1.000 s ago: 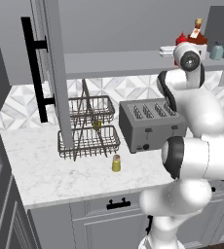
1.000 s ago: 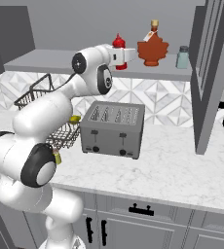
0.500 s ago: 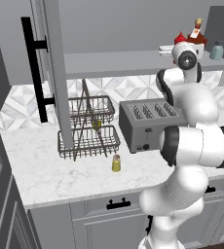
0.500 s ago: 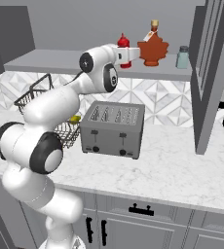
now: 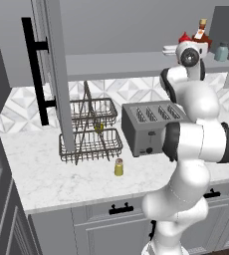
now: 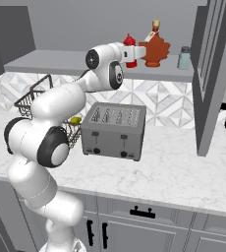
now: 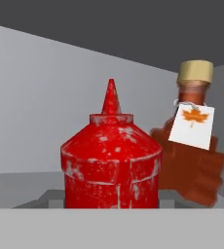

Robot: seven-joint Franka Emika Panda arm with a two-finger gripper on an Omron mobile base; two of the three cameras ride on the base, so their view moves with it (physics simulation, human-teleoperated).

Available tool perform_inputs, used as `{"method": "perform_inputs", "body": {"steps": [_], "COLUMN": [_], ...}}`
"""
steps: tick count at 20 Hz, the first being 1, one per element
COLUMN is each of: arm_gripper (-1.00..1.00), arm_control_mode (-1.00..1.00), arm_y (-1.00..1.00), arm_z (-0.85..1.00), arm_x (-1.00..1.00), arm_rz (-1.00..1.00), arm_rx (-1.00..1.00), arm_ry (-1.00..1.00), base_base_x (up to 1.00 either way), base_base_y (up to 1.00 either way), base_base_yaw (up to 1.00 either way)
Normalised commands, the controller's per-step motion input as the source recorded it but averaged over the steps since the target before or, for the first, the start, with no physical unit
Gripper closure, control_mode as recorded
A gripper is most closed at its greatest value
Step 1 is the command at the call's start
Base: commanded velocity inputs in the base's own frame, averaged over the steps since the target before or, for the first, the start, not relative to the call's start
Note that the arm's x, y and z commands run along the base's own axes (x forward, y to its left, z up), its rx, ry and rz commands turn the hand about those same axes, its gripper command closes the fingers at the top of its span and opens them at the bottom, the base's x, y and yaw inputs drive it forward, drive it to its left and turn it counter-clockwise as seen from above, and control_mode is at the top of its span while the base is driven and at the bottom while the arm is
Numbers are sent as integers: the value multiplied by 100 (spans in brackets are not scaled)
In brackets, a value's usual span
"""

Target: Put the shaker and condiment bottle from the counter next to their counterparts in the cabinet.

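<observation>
The condiment bottle point(image 7: 111, 165) stands upright at the cabinet shelf point(image 6: 61, 64), close in front of the hand camera, its pointed nozzle up. In the right base view the same red bottle point(image 6: 129, 49) sits at the end of the arm, level with the shelf's top and just left of the dark-red leaf-shaped bottle point(image 6: 155, 49). From the hand view that leaf-shaped bottle point(image 7: 192, 165) is behind and to the right, its tan cap and white maple-leaf label plain to see. Whether the two bottles touch I cannot tell; they look just apart.

The gripper point(image 6: 133, 51) is reached up to the shelf around the red bottle. Its fingers are hidden in the hand view and masked by the bottle in the base views, so I cannot tell for sure whether they pinch it, though the bottle sits right where they would close.

Further right on the shelf stands the pale blue-grey shaker point(image 6: 184, 58), well apart from the leaf-shaped bottle.

A small yellow shaker point(image 5: 118, 167) is down on the bench point(image 5: 47, 179), upright, in front of the wire rack point(image 5: 89, 142) and left of the toaster point(image 5: 149, 127). The cabinet door point(image 5: 54, 74) hangs open, its long black bar handle point(image 5: 34, 69) facing the left base camera.
</observation>
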Motion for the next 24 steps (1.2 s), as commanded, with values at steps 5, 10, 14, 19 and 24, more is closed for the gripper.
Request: {"method": "perform_inputs", "body": {"steps": [5, 10, 14, 19, 24], "arm_gripper": [100, 100, 100, 100, -100], "arm_control_mode": [-100, -100, -100, -100, -100], "arm_y": [0, 0, 0, 0, 0], "arm_z": [-1, -4, 0, 0, -3], "arm_x": [14, 22, 24, 23, 11], "arm_rz": [0, 0, 0, 0, 0], "arm_rx": [0, 0, 0, 0, 0], "arm_ry": [0, 0, 0, -1, 0], "base_base_x": [0, 0, 0, 0, 0], "base_base_y": [0, 0, 0, 0, 0], "base_base_yaw": [0, 0, 0, 0, 0]}}
